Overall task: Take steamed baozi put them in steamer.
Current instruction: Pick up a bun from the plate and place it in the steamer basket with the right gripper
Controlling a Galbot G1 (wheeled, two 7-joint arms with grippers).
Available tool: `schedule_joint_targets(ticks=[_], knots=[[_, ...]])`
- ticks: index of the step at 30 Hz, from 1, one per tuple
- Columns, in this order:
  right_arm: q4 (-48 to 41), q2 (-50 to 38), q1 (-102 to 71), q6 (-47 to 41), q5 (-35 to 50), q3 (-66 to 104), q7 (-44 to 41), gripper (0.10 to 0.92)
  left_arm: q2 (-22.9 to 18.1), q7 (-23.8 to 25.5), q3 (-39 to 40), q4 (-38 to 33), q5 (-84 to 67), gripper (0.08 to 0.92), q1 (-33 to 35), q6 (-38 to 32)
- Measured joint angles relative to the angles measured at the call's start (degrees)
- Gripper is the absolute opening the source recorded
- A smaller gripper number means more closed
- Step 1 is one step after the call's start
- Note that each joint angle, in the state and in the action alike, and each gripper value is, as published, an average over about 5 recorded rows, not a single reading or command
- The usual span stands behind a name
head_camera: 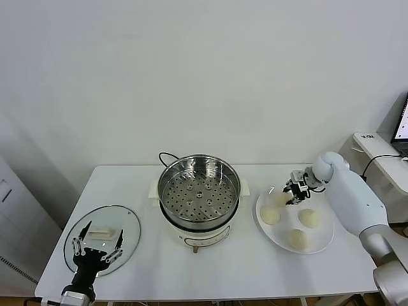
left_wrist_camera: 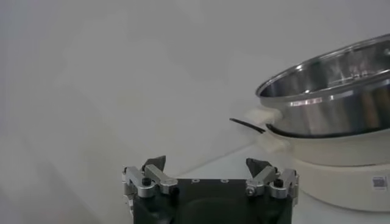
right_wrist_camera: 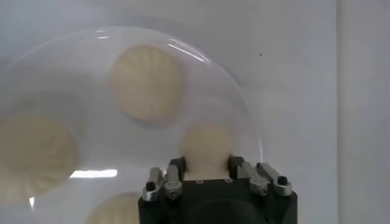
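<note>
With the steamer as landmark, the round clear glass lid lies flat on the white table well to its left, leaving the pot free to load, and the left gripper waits over that lid with fingers spread and nothing held. The round shiny stainless-steel steamer stands open, its perforated tray bare. To its right, the flat white plate holds the cream-white baozi, and the right gripper is closing on the bun at the plate's far edge, apparently to lift it.
</note>
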Motion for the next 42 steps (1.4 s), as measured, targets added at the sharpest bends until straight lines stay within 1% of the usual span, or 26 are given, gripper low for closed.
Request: schedule_joint_targets(ticks=[3, 7, 13, 16, 19, 23, 27, 35, 42], knots=[[2.2, -1.2, 3.1, -0.3, 3.6, -3.8, -0.6, 0.322, 0.1, 0.0, -0.3, -0.2, -0.1, 0.823, 0.0, 0.0], [5.9, -2.5, 9.7, -0.2, 10.4, -11.3, -1.1, 0.322, -0.2, -0.1, -0.3, -0.5, -0.1, 0.823, 0.2, 0.0], [12.0, -2.2, 22.0, 1.7, 21.2, -23.9, -1.6, 0.342, -0.8, -0.1, -0.3, -1.1, -0.1, 0.823, 0.6, -0.1], [14.7, -1.2, 26.0, 3.6, 24.3, -28.5, -1.7, 0.346, -1.1, -0.1, -0.4, -1.3, -0.1, 0.823, 0.9, -0.3], [17.1, 0.2, 28.2, 6.1, 25.6, -31.5, -1.8, 0.343, -1.3, -0.1, -0.4, -1.7, -0.1, 0.823, 1.2, -0.5], [19.0, 2.8, 28.2, 10.8, 24.0, -33.2, -2.0, 0.34, -1.4, -0.1, -0.5, -2.1, -0.5, 0.823, 1.6, -0.6], [19.5, 5.6, 25.7, 16.5, 20.1, -32.8, -1.9, 0.34, -1.4, -0.1, -0.7, -2.4, -0.9, 0.823, 2.0, -0.8], [17.4, 11.3, 19.5, 26.6, 8.6, -28.1, 0.0, 0.349, -1.4, 0.0, -0.7, -2.2, -1.0, 0.823, 2.6, -1.3], [14.1, 15.7, 15.8, 32.1, -1.4, -23.1, 2.2, 0.365, -1.2, 0.1, -1.0, -1.5, -1.1, 0.823, 2.9, -1.6]])
